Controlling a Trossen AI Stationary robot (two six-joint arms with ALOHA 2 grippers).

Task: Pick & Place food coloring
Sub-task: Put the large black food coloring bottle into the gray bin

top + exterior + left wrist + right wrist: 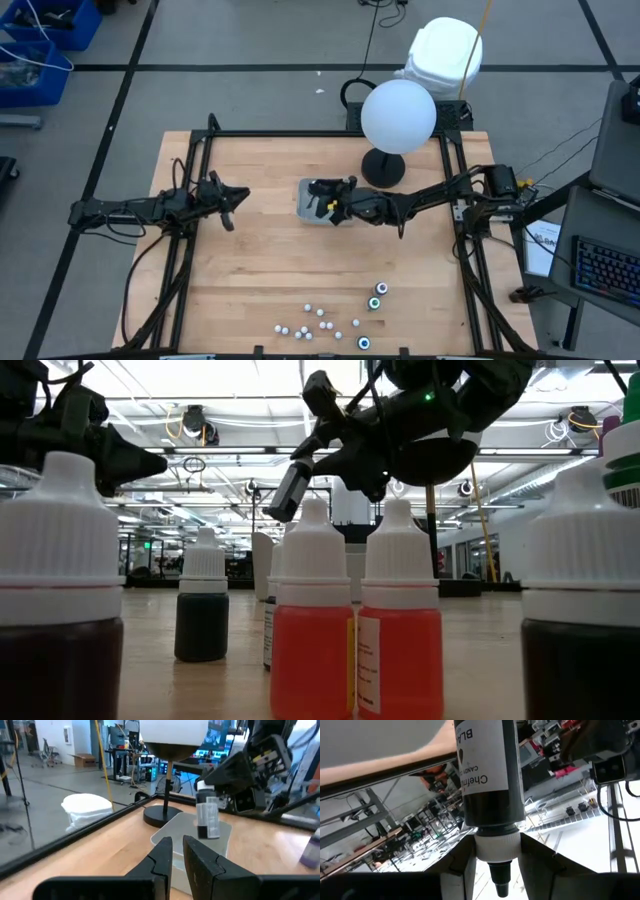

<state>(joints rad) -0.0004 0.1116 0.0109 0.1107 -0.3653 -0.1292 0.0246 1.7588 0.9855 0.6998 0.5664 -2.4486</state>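
My right gripper (335, 205) is shut on a small dark bottle of food coloring (207, 815) with a white cap and a white label, over the grey tray (308, 200) at mid-table. The same bottle fills the right wrist view (487, 770). My left gripper (230, 197) hovers left of the tray, its fingers (162, 857) nearly together, and it is empty. Several more tiny bottles stand on their bases near the table's near edge, some white-capped (305, 328) and some with teal-ringed tops (376, 301). They loom close in the low view (312, 630). My right gripper pinches the bottle's white cap end (495, 845) between its two fingers, which lie across the bottle. The fingers come from the table's right side, slanting down. The bottle hangs below them with its cap up (202, 786) and its dark body over the tray.
A large white globe (398, 115) on a black stand (383, 168) stands just behind and right of the tray. A black frame (200, 150) runs along the table's edges. Bare wood (260, 260) lies between the tray and the bottle cluster.
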